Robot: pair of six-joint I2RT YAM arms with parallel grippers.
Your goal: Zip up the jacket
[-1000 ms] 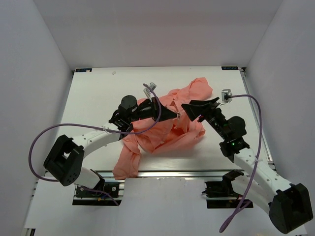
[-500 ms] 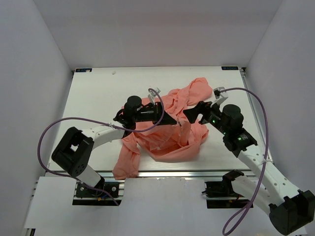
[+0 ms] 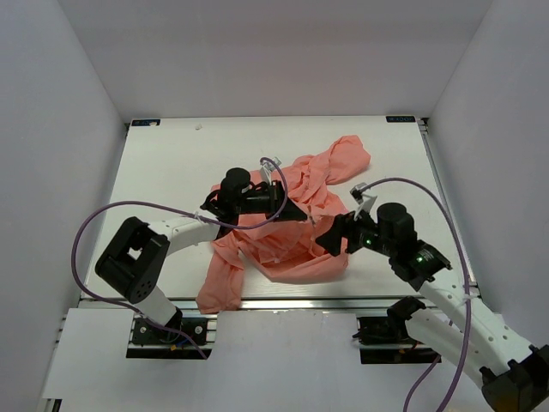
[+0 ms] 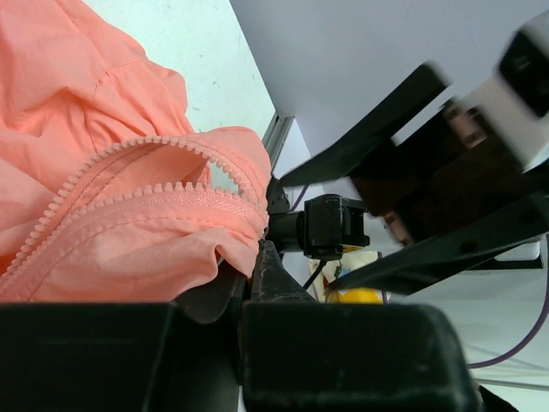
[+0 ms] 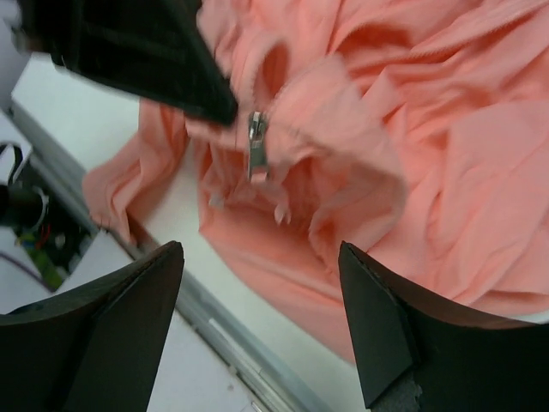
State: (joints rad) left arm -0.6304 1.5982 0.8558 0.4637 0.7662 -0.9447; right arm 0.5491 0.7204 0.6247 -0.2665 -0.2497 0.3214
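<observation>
The salmon-pink jacket [image 3: 292, 249] lies crumpled in the middle of the white table. My left gripper [image 3: 304, 215] is shut on the jacket's front edge by the zipper teeth [image 4: 129, 193] and holds that edge lifted; in the left wrist view the left gripper [image 4: 255, 257] pinches the fabric. My right gripper [image 3: 330, 242] is open and empty, just right of the left one. In the right wrist view the right gripper [image 5: 260, 253] hangs over the jacket [image 5: 446, 146], and a silver zipper pull [image 5: 256, 146] dangles below the left finger's tip.
The table [image 3: 171, 163] has an aluminium rail [image 3: 292, 302] along its near edge. White walls stand at left, right and back. Purple cables [image 3: 94, 232] loop beside both arms. A sleeve [image 3: 219, 287] hangs toward the front edge.
My right gripper has moved from the jacket's back right toward the near edge, ending close beside the left gripper. The left gripper has kept hold of the jacket's edge, lowering it slightly.
</observation>
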